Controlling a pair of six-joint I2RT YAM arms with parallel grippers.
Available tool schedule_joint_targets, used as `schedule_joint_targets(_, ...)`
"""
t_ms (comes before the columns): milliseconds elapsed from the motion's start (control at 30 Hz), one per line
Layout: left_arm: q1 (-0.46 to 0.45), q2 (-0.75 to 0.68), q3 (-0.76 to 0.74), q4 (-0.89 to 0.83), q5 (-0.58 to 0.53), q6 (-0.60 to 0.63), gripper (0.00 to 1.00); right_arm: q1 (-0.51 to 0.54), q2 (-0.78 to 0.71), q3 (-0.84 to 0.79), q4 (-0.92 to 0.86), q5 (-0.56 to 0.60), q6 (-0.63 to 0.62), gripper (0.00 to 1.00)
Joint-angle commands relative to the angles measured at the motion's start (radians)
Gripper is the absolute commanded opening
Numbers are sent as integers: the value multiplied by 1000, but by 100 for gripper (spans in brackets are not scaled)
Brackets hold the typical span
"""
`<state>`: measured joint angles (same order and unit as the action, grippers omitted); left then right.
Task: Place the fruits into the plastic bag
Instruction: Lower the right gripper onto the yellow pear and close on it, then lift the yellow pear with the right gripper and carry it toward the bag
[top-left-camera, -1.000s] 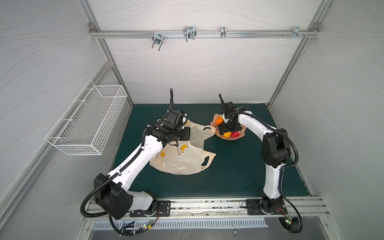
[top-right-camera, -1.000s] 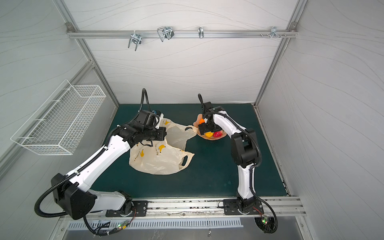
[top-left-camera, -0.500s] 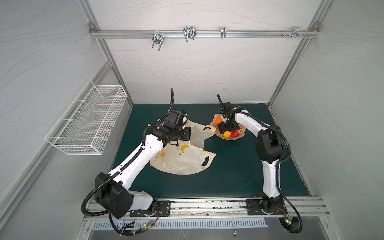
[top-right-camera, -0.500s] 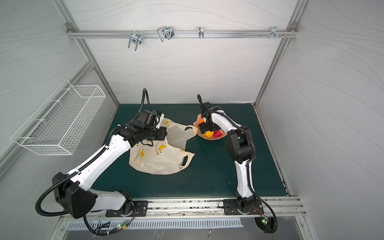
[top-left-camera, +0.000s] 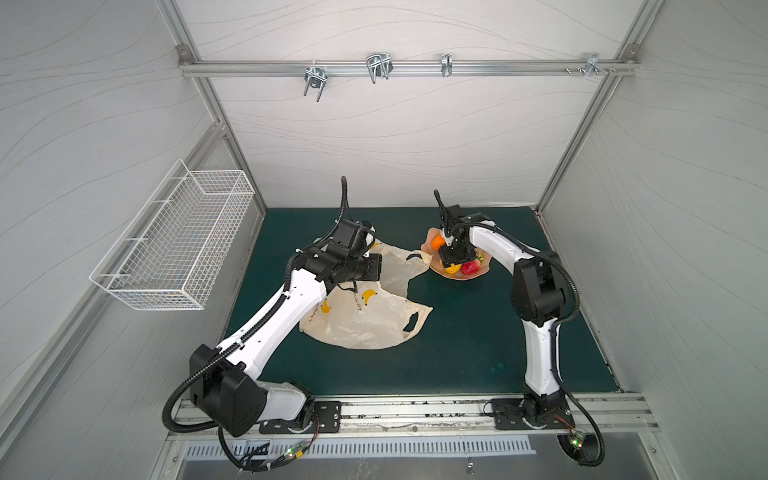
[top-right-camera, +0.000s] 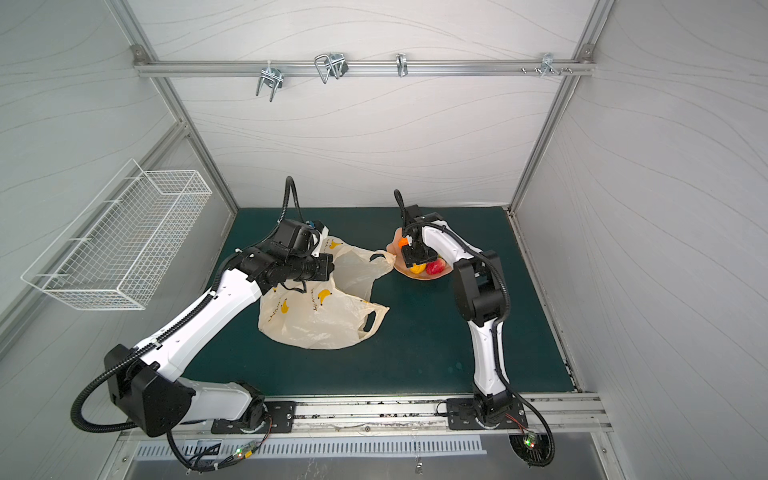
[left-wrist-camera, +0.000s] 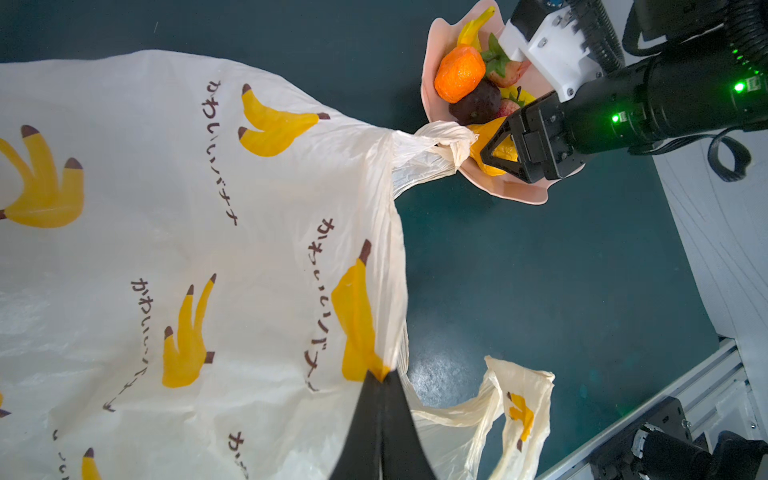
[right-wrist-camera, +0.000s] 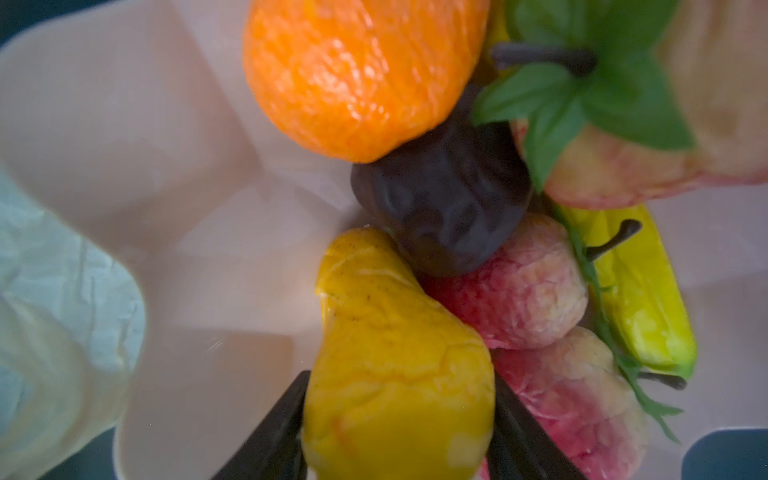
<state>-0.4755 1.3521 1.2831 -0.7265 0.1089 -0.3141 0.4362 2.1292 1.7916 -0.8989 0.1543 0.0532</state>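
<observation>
**Overview, in both top views.** Plastic bag (top-left-camera: 361, 320) lying nearly flat on the dark green tabletop (top-left-camera: 457, 353), left of centre. Pale pink scalloped dish (top-left-camera: 484, 271) just beside it, toward the back right, with every visible fruit inside. No fruit discernible through the bag's thin film.

**Left gripper** (left-wrist-camera: 380, 380). Clenched on the edge of the bag's mouth, between the two handles. One handle loop (left-wrist-camera: 444, 143) draped against the dish rim. Second handle loop (left-wrist-camera: 519, 407) slack on the tabletop, nearer the robot's base.

**Right gripper** (right-wrist-camera: 401, 378). Low in the dish, jaws set against opposite flanks of the lemon (right-wrist-camera: 395, 332), so grasping it by all appearance. Firmness of the hold not to be judged.

**Fruits.**
- Lemon not yet raised, touching the dark brown fruit (right-wrist-camera: 440, 208) and one of the red strawberry-like pieces (right-wrist-camera: 519, 291).
- Orange (right-wrist-camera: 361, 70) resting against the dark brown fruit.
- Banana (right-wrist-camera: 640, 299) on the other side of the red pieces from the lemon, partly under green leaves.

**Step in hand, as judged.** Pick-up of the first fruit, with the whole filling of the bag ahead.

**Next move, as judged.**
- A straight lift to clear the neighbouring fruits and the dish wall, then a short carry across to the bag.
- Needed beforehand or together: a raised, parted mouth on the left side, given a bag so flat from above.
- Care also for the draped loop, easy to snag on the way out.
</observation>
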Motion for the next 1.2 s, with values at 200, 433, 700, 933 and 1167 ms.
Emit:
schedule_joint_targets(200,5,7,49,10,-2,16,0,-4,-34,-25,-12,0,-10,46)
schedule_joint_targets(433,5,10,50,14,2,13,0,1,-106,-87,-5,-1,13,44)
schedule_joint_targets(700,6,13,54,14,1,17,0,4,-200,-138,-11,0,31,42)
schedule_joint_targets(933,5,13,55,16,3,14,0,3,-285,-143,-30,0,39,41)
schedule_joint_targets(1167,5,13,55,12,6,14,0,-15,-352,-112,-48,-43,57,41)
